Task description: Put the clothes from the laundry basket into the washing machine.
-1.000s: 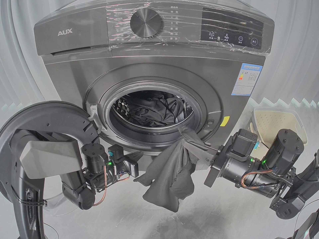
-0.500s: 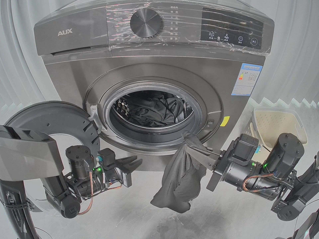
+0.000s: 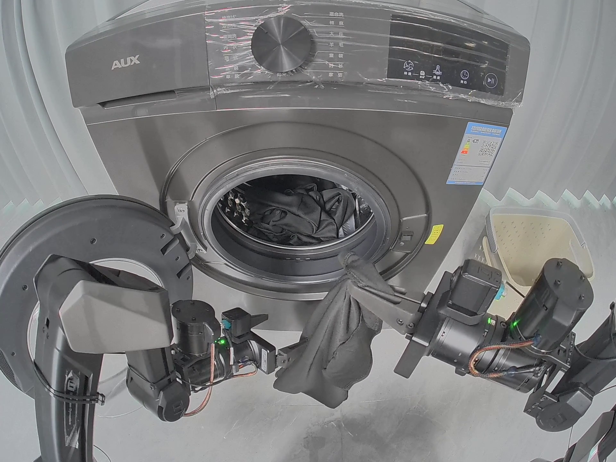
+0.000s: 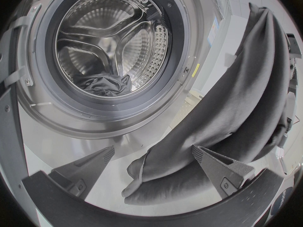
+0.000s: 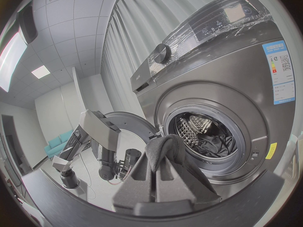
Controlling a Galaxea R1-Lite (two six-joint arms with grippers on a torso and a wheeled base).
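- Firstly, washing machine point(image 3: 289, 129): grey metal front-loader with its control panel point(image 3: 443, 62) under clear film. The ribbed, perforated steel drum point(image 4: 104, 44) stands uncovered to take the load.
- Door point(image 3: 96, 226): round and dark, swung wide to the robot's left so both arms can reach the opening.
- Laundry basket point(image 3: 539, 239): cream perforated plastic, on the floor point(image 3: 417, 418) at the machine's right, behind the right arm.
- Dark garment point(image 3: 340, 348): soft matte grey cloth, outside the machine, pinched at its top just below the opening's rim. The rest hangs limp in folds towards the floor.
- Black clothes point(image 3: 295, 213): a crumpled heap lying in the bottom of the drum.
- Right gripper point(image 3: 356, 278): wedge-shaped fingers pressed together on the garment's top fold, carrying its weight.
- Left gripper point(image 4: 151, 150): ridged fingers spread, with the hanging lower hem lying between them. It is likely placed there to gather the slack so the cloth clears the rim.
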